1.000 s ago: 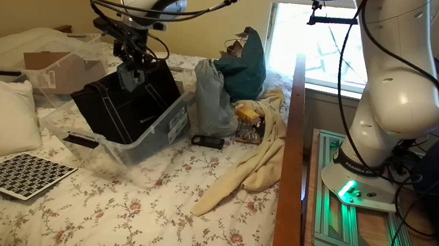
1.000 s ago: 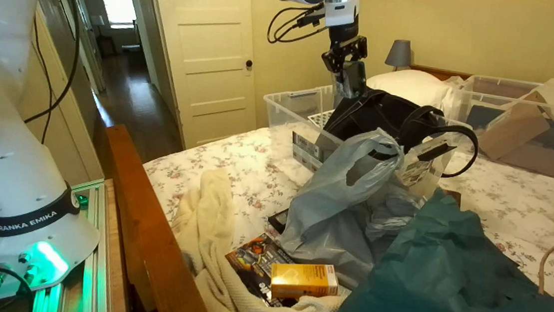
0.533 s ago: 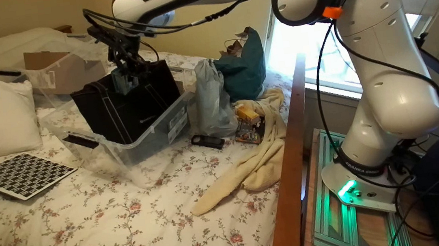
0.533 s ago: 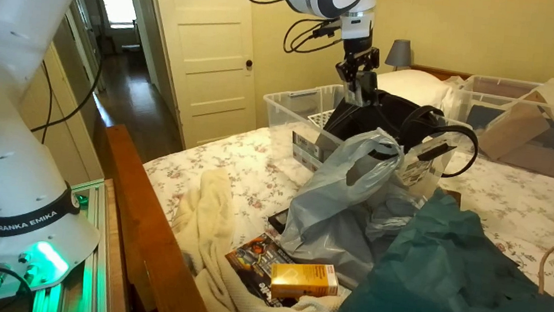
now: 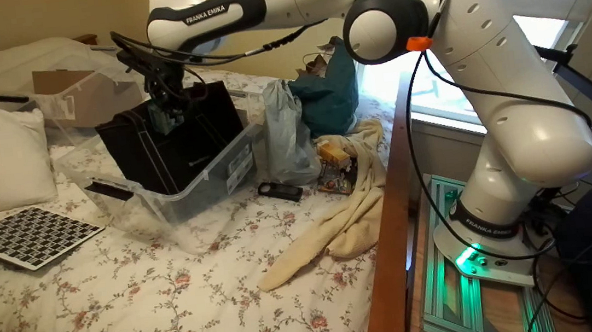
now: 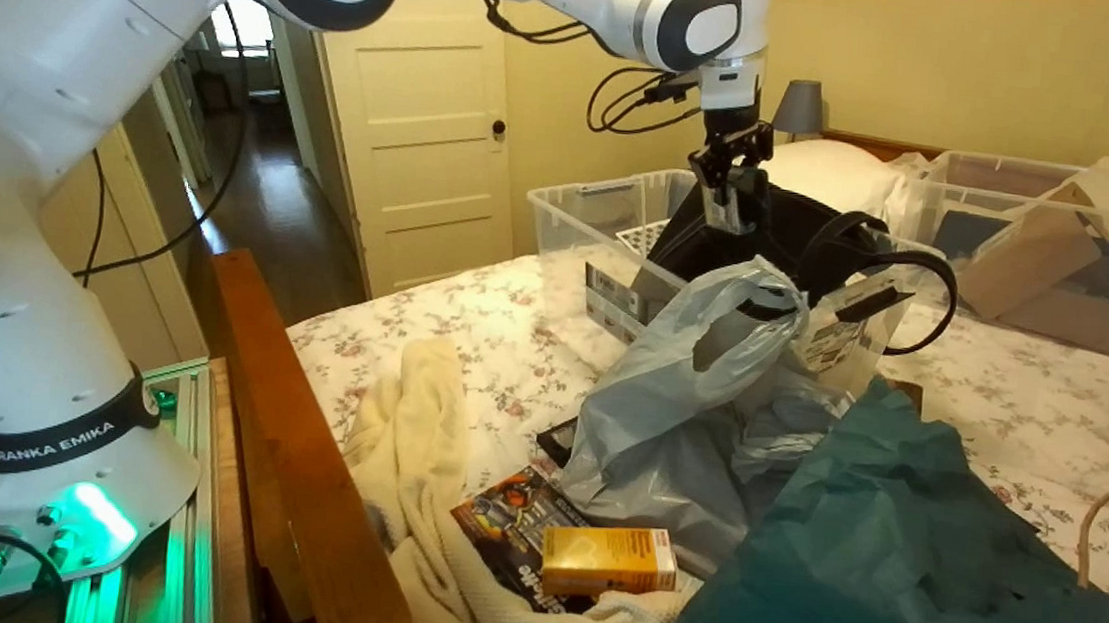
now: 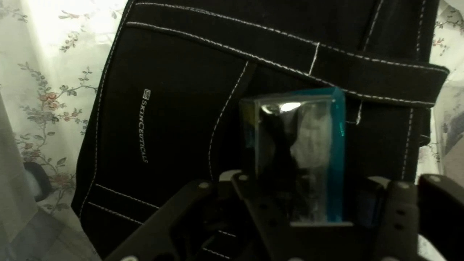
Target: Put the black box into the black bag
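The step in hand looks to be the placing: the gripper [image 7: 305, 188] holds what is taken to be the black box [image 7: 295, 152] against the stitched side of the black bag [image 5: 185, 157], which sits tilted in a clear plastic bin [image 5: 201, 198]. The fingers [image 7: 255, 214] are pinching the box from either side. Whether its lower end has passed any rim of the bag cannot be told. The next move probably calls for easing it down into the opening, clear of the stitched strap [image 7: 282, 49], and only then letting go. The box itself is rectangular and glossy, with a see-through face catching bright reflections, darkness behind it, and teal along one side
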You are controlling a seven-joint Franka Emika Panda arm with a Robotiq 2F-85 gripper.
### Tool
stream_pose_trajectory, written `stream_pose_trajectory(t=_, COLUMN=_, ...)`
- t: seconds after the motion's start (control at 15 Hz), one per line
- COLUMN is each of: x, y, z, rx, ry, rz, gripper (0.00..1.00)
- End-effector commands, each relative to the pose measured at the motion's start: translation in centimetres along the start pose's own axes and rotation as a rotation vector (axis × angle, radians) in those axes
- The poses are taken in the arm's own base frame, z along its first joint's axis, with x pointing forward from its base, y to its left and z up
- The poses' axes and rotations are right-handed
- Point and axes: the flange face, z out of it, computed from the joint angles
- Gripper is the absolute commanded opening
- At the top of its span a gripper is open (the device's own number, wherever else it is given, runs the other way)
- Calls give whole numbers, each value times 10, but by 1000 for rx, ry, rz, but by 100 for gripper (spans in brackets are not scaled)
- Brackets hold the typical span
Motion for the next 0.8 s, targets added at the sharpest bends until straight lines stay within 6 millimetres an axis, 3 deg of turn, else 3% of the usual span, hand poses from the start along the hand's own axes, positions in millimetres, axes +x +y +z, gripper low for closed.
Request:
stream_pose_trajectory(t=0.0, x=2, y=-11, z=11, rx=24, ry=-16, rz=48, gripper=14)
stream_pose_trajectory(t=0.33, x=8, y=-6, z=32, rx=-26, ry=11, rz=51, gripper=14)
stream_pose_trajectory(t=0.73, x=13, y=20, z=48, rx=-261, ry=-14, rz=-32, gripper=14)
